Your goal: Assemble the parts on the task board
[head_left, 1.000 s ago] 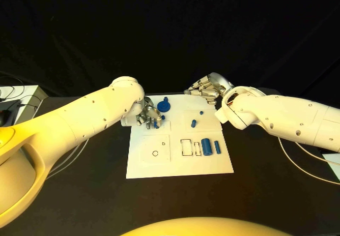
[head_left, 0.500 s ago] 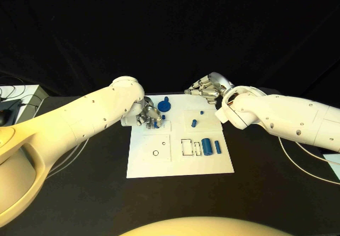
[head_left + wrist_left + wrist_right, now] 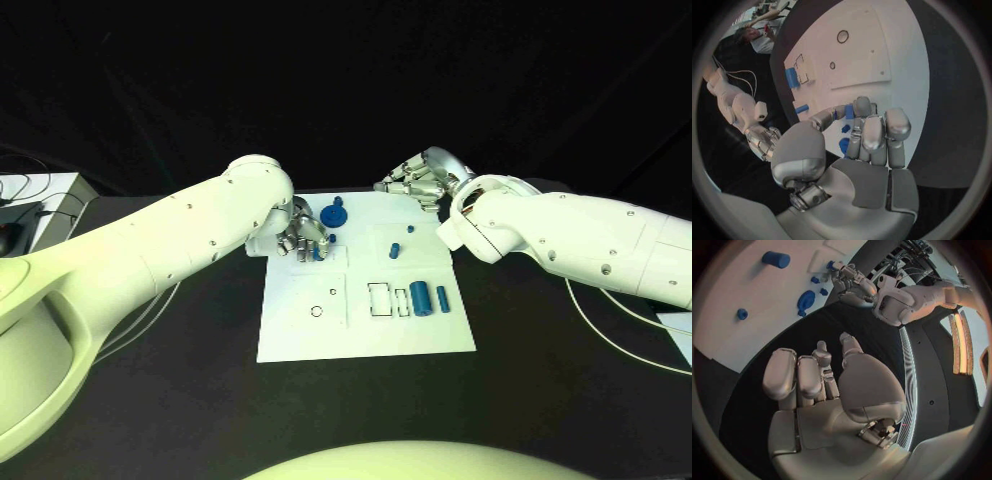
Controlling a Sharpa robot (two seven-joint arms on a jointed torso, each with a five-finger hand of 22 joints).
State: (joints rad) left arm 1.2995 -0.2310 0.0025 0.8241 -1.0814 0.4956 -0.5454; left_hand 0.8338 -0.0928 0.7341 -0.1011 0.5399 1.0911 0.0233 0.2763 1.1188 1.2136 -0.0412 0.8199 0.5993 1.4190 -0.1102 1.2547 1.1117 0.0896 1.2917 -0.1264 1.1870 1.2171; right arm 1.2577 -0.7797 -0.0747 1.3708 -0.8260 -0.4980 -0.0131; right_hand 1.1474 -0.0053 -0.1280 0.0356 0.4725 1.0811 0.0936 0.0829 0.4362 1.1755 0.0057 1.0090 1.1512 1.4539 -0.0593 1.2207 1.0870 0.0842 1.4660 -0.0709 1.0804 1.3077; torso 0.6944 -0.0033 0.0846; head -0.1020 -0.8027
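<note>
The white task board (image 3: 361,335) lies mid-table. My left hand (image 3: 303,238) hovers over its far left part, fingers curled; thumb and a finger seem to pinch a small blue part (image 3: 849,111). A blue knob (image 3: 336,212) sits just beyond that hand, and a small peg (image 3: 332,238) just right of it. Two small blue pegs (image 3: 410,229) (image 3: 397,250) stand to the right. A thick blue cylinder (image 3: 420,295) and a thin one (image 3: 441,298) lie beside two rectangular slots (image 3: 379,300). My right hand (image 3: 418,180) hangs at the board's far edge, fingers curled, holding nothing.
A ring-shaped hole (image 3: 316,312) and a small hole (image 3: 333,292) mark the board's near left panel. Pale equipment with cables (image 3: 29,200) sits at the table's left edge. A thin cable (image 3: 620,340) runs along the right side.
</note>
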